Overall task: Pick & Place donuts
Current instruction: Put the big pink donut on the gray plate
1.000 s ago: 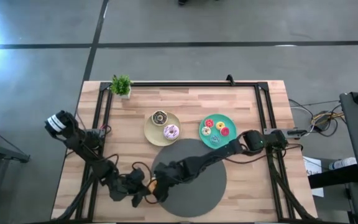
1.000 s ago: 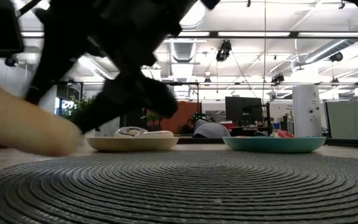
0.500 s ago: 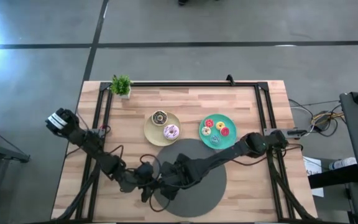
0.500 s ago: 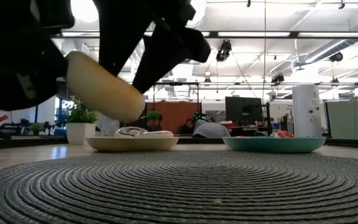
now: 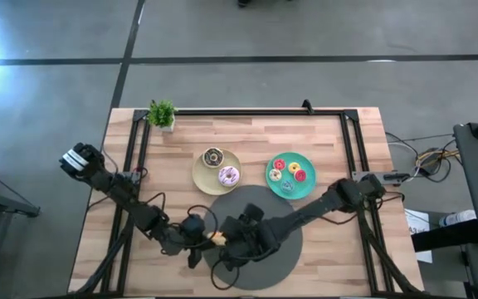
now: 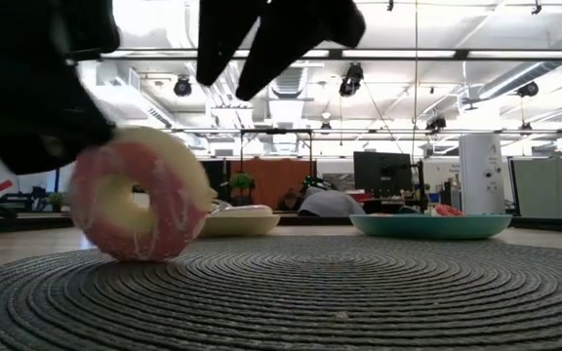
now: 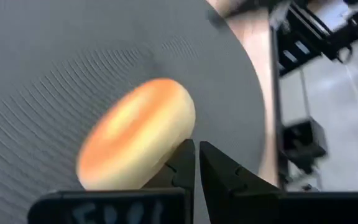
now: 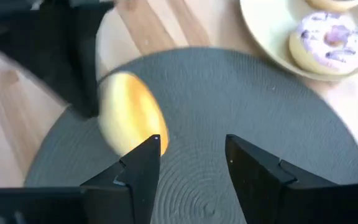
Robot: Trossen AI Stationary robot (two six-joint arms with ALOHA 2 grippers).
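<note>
Both arms are meeting over the grey round mat point(image 5: 260, 241), at about 6 o'clock on the wooden table point(image 5: 330, 141). The left gripper point(image 5: 199, 242) is sitting at the mat's 9 o'clock edge with its fingers clenched together and the rim of the pink-iced donut pinched between them; in its wrist view the donut point(image 7: 135, 134) is held at the fingertips. The low view is showing this donut point(image 6: 140, 207) held on edge above the mat, pink icing with pale stripes facing the camera, its rim clear of the weave. The right gripper point(image 5: 229, 242) is hovering just beside the donut, coming in from the 3 o'clock side, with its fingers point(image 8: 143, 163) spread apart and holding nothing; the donut point(image 8: 129, 112) is showing ahead of one finger, not between the pair. At about 12 o'clock from the mat, the cream plate point(image 5: 199, 173) is carrying a dark brown donut point(image 5: 213, 156) and a lilac-white donut point(image 5: 228, 175). Just beside it, toward 3 o'clock, the teal plate point(image 5: 305, 187) is holding several small donuts point(image 5: 287, 169) in orange, pink and other icing. A small potted plant point(image 5: 162, 113) is standing at the table's 11 o'clock corner.
</note>
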